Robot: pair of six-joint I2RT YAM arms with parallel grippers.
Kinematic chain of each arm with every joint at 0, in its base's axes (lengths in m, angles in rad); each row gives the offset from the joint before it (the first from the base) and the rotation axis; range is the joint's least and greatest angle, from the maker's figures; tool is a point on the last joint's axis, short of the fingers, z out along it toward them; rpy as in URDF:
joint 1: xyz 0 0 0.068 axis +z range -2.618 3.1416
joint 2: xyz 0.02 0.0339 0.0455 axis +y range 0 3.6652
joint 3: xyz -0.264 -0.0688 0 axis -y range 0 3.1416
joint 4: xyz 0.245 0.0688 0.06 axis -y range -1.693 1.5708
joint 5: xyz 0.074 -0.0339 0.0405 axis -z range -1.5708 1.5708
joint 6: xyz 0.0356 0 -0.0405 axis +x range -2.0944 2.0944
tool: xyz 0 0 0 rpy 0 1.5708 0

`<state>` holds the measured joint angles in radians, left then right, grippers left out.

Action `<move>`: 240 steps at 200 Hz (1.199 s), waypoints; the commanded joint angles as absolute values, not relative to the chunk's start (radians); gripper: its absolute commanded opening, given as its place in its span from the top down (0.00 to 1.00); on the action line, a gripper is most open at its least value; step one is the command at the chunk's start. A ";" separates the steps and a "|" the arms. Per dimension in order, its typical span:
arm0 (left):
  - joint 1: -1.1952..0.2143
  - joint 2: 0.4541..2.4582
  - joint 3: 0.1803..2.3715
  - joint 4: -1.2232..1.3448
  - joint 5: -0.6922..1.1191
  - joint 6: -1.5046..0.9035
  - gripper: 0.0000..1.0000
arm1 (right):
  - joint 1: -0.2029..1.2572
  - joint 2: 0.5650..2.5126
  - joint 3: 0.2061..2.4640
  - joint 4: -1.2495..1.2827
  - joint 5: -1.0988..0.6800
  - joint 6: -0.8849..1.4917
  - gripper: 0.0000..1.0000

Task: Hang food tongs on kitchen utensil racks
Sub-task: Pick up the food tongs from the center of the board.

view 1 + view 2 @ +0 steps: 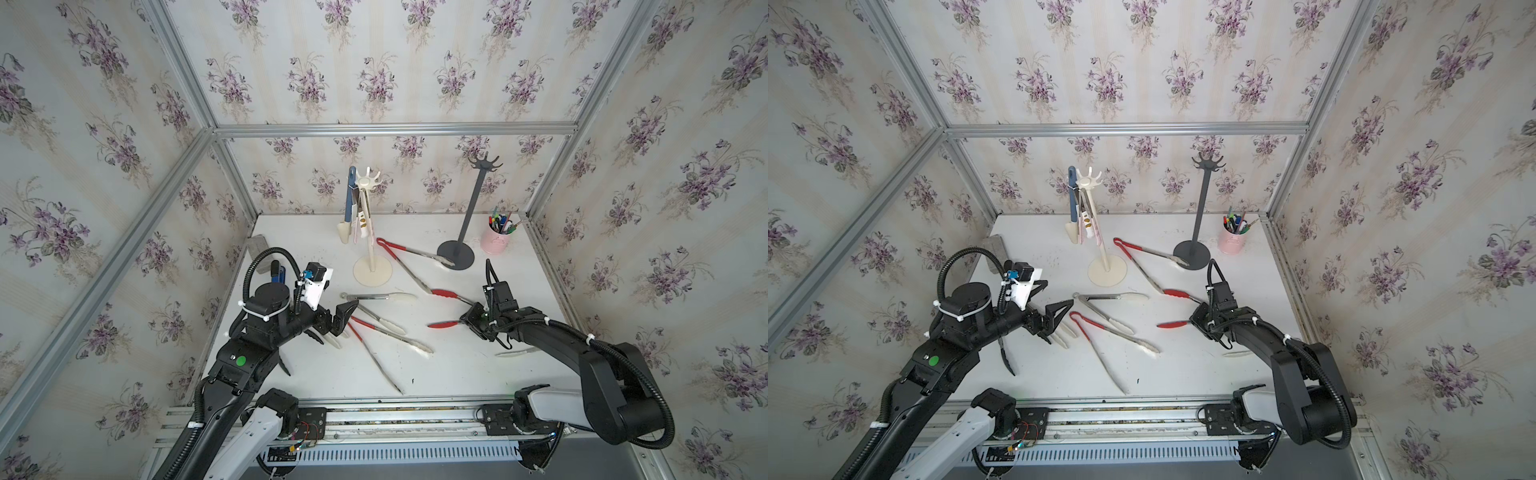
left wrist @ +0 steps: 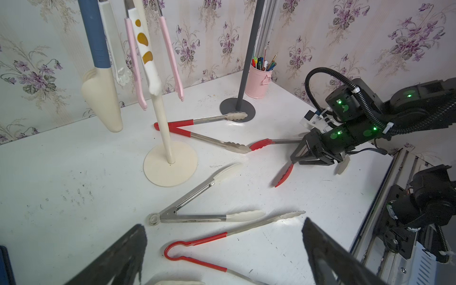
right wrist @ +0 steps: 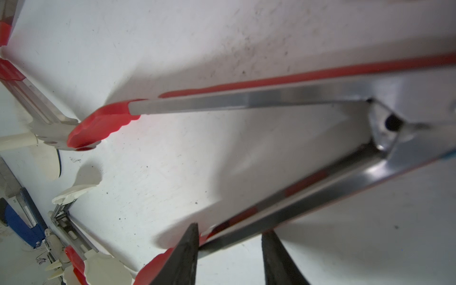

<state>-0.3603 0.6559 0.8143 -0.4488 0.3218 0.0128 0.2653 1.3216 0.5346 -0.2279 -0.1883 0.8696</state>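
Note:
My right gripper (image 1: 467, 320) (image 3: 232, 228) sits low on the table. Its fingers stand a little apart on either side of one steel arm of the red-tipped tongs (image 1: 446, 294) (image 3: 246, 101), near its red tip. My left gripper (image 1: 341, 319) (image 2: 223, 222) hovers wide open, holding nothing, over red-handled tongs (image 2: 195, 243) and white-tipped tongs (image 2: 192, 217). More red-handled tongs (image 1: 399, 249) lie with one tip on the base of the grey rack (image 1: 471, 208), whose hooks are bare. The cream rack (image 1: 370, 241) carries a blue-handled spatula (image 1: 350, 195) and pink tongs (image 2: 132, 56).
A pink cup of pens (image 1: 496, 241) stands at the back right. A blue-and-black stapler-like tool (image 1: 277, 270) and a grey block (image 1: 257, 249) lie at the left edge. Black tongs (image 1: 284, 365) lie under my left arm and white ones (image 1: 515, 352) under my right.

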 commanded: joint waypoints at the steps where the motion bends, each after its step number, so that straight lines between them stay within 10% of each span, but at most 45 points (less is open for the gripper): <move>1: -0.360 0.656 0.815 -0.445 0.319 0.005 0.01 | 0.265 1.337 0.541 -0.260 -0.151 0.865 0.64; 240: -0.361 0.719 0.822 -0.434 0.318 -0.047 0.01 | 0.267 1.210 0.630 -0.374 -0.112 0.693 0.97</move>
